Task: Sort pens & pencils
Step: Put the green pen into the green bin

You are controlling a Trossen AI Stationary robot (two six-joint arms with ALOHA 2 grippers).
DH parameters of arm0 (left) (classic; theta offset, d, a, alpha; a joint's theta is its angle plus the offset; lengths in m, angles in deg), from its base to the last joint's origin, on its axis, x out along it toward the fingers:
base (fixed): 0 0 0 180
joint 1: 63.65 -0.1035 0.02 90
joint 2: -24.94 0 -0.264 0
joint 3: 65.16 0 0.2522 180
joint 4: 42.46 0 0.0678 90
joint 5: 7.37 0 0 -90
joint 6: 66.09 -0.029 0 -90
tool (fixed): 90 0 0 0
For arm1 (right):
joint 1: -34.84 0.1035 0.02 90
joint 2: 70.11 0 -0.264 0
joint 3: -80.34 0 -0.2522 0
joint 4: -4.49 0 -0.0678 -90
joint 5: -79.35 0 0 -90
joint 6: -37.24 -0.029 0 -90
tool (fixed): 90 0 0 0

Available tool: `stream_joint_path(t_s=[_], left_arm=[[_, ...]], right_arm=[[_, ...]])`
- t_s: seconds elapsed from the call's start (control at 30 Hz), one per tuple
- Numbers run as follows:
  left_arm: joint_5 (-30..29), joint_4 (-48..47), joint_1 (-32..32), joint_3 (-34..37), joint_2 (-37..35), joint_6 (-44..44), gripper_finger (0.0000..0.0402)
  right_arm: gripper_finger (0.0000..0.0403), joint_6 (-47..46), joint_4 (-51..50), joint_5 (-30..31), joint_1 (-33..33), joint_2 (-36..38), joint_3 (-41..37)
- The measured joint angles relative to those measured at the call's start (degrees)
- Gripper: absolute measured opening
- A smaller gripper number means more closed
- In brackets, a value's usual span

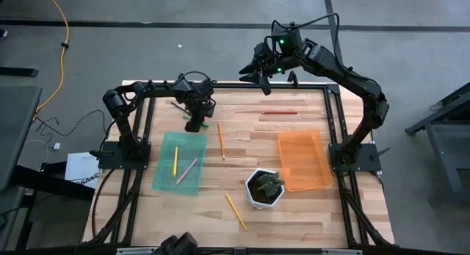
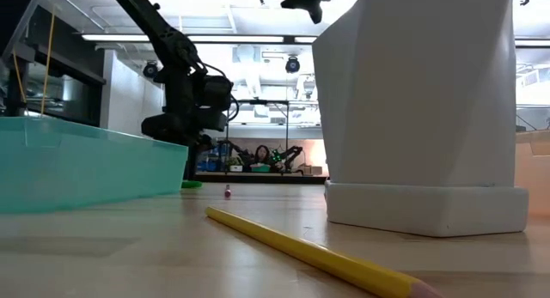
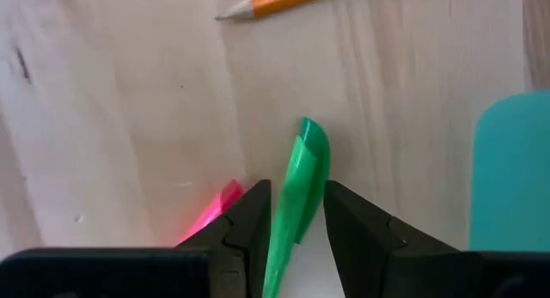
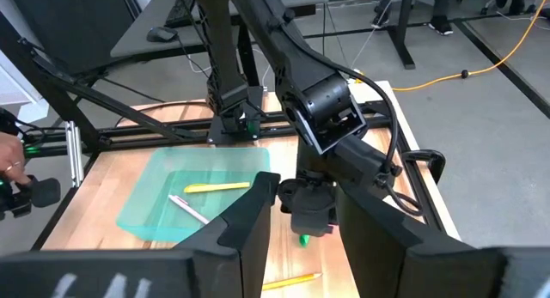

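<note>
My left gripper (image 1: pixel 194 124) is low at the table, just beyond the teal tray's (image 1: pixel 163 165) far edge, and is part open around a green pen (image 3: pixel 305 173). A pink pen (image 3: pixel 215 212) lies on the wood right beside one finger. The tray holds a yellow pen (image 1: pixel 175 159) and a silver-grey pen (image 1: pixel 186 170). An orange pencil (image 1: pixel 220 141) lies flat near mid-table, a yellow-orange pencil (image 1: pixel 235 211) near the front, and a red-brown pencil (image 1: pixel 279 112) near the far edge. My right gripper (image 4: pixel 302 185) hangs open, high over the far edge. My left gripper has the green pen between its two part-open fingers (image 3: pixel 253 212), not yet pinched, coming from above and pointing down. The pen's free end (image 3: pixel 311 139) sticks out past the fingertips over the wood. I cannot tell whether that end rests on the table.
An orange tray (image 1: pixel 303 161) sits on the table's right side. A white pot (image 1: pixel 264 187) with a plant stands near the front middle and fills much of the low view (image 2: pixel 421 100). A person's hand (image 4: pixel 10 165) shows beyond the table's edge.
</note>
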Motion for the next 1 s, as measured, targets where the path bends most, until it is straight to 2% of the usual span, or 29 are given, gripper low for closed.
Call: stream_joint_path(t_s=[0.27,0.73,1.0], left_arm=[[0.4,0.2,0.0,3.0,0.0,0.0,0.0097],[-0.4,0.7,1.1,3.3,-0.1,0.3,0.0094],[0.1,0.9,1.1,3.3,-0.1,0.6,0.0029]], right_arm=[[0.0126,0.0,0.0,0.9,0.0,0.0,0.0],[0.0126,0.0,0.0,0.9,0.0,0.0,0.0],[0.0126,0.1,0.0,0.9,0.0,0.0,0.0]])
